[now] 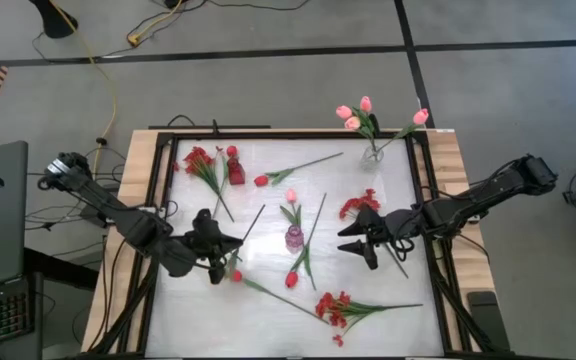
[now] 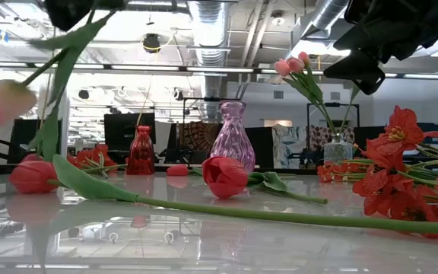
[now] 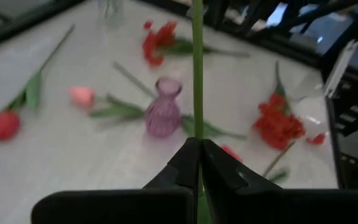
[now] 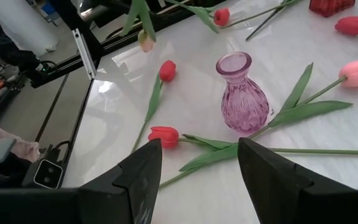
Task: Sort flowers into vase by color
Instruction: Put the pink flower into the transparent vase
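The left gripper (image 3: 199, 163), clamped on a green stem (image 3: 197, 68), probably a pink tulip's, should carry it head down to the right gripper to hand it over.

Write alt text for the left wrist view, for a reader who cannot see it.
The left tool is shut on a thin green stem that rises straight up the picture. Beyond it on the white table stand a pink glass vase, a pink tulip, a red tulip and red blossom bunches.
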